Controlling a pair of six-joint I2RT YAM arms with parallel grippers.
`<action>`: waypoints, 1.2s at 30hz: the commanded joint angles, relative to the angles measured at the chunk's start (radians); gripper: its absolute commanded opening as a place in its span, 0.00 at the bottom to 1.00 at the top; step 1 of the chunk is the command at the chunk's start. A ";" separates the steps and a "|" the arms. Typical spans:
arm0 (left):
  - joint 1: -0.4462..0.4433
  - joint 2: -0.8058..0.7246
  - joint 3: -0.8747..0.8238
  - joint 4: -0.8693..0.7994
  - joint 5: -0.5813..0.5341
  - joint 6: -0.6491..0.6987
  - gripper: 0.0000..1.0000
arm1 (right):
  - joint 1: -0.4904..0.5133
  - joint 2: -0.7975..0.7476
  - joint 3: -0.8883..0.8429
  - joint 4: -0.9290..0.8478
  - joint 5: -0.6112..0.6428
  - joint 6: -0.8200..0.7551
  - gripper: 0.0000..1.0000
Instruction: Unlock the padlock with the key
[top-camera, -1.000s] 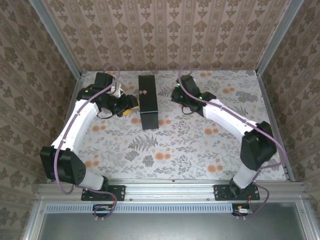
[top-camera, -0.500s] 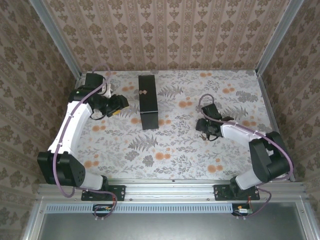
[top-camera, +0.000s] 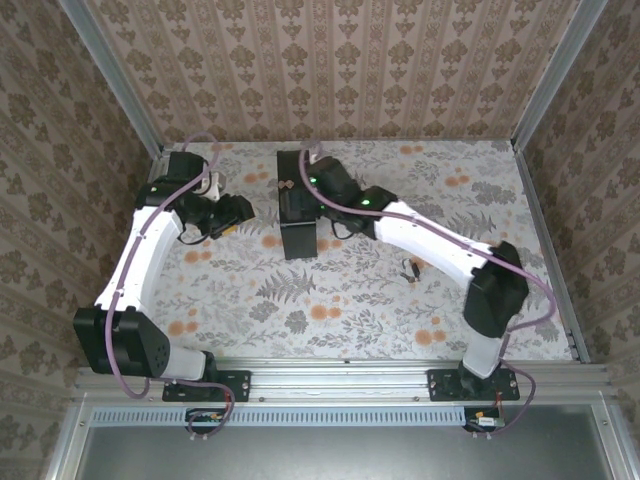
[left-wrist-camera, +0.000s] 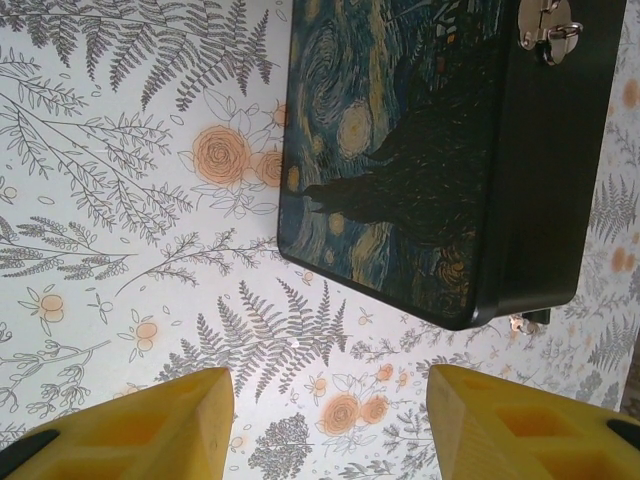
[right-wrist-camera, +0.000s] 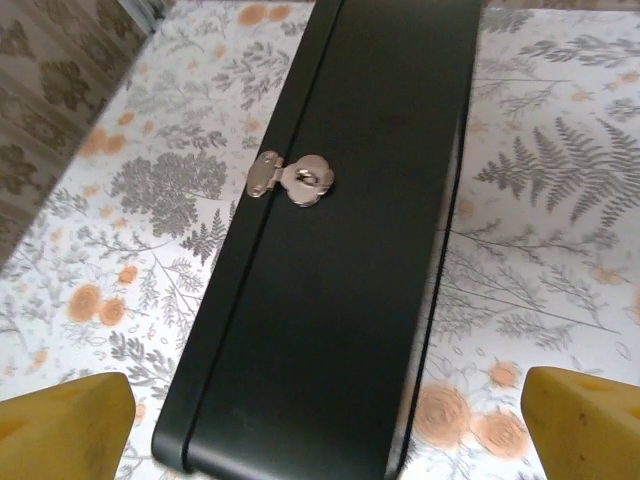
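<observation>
Hovering | left jaws spread, right jaws spread | matte black box (right-wrist-camera: 330, 300), shiny hasp (right-wrist-camera: 290, 180) | tiny padlock (top-camera: 410, 268) apart

Matt black box (right-wrist-camera: 330, 250), shiny metal clasp (right-wrist-camera: 290, 180), smooth painted lid (left-wrist-camera: 380, 170), matt printed tabletop (left-wrist-camera: 120, 200)

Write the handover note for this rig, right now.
Left hand: open, empty, left of the black box with the blue-and-yellow painted lid.
Right hand: open, empty, above the box's silver hasp, which carries no lock.
A tiny dark object lies on the floral table right of the box; too small to tell padlock, key or both.
Done: cannot confirm unlocking.
Left: inspect it; if locked, turn the key.
</observation>
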 joint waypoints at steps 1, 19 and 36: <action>0.012 -0.010 -0.002 -0.023 0.004 0.037 0.55 | 0.016 0.122 0.117 -0.152 0.092 -0.027 1.00; 0.028 -0.025 -0.051 0.004 0.047 0.056 0.54 | 0.043 0.284 0.323 -0.291 0.096 0.056 1.00; 0.063 -0.074 -0.043 0.008 0.060 0.044 0.54 | -0.005 0.130 0.044 -0.058 0.006 0.226 1.00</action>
